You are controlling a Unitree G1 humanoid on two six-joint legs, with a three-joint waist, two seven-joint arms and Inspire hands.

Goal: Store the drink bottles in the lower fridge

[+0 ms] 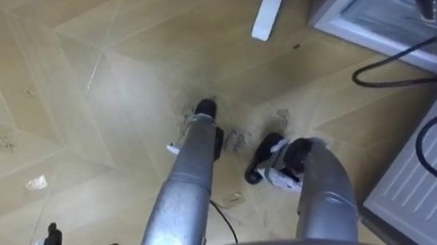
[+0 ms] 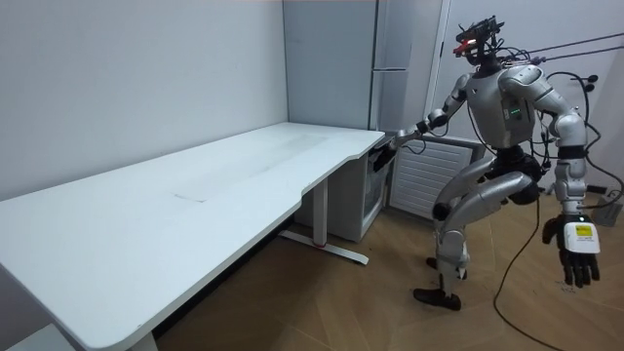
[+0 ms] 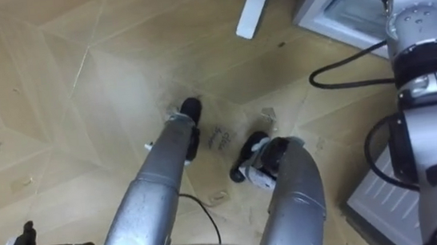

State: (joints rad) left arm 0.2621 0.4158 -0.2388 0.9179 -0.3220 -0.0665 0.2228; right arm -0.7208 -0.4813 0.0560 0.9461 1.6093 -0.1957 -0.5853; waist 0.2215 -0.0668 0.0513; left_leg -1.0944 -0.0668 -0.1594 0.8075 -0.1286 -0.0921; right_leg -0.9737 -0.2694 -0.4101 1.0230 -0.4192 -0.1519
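In the room view we see the robot standing with bent knees on the wooden floor [image 2: 390, 302], near the end of one long white desk [image 2: 195, 195] and in front of one tall grey fridge [image 2: 331, 58]. Below that stands the lower fridge [image 2: 353, 200], a low white box, and just beside it one white panel [image 2: 429, 180] with fine ribs. The right hand [image 2: 388, 149] is stretched out to the room view's left, at the corner of the desk above the lower fridge; it is small and dark there, and whether its fingers are open or closed we cannot tell. The left hand [image 2: 575, 255] hangs low at the room view's right; its fingers point down, straight and loose, and they hold nothing.

The eye views look down to the floor; its boards are pale wood laid in slanted fields, with dark scuff marks [image 1: 236, 137] between the feet. There the left hand is at the lower left, with fingers straight, thumb spread apart, and empty. The ribbed panel lies at the right edge; higher up is a white framed surface [image 1: 360, 4]; one flat white bar [image 1: 271, 5] lies at the top. Where the drinks are we cannot tell.
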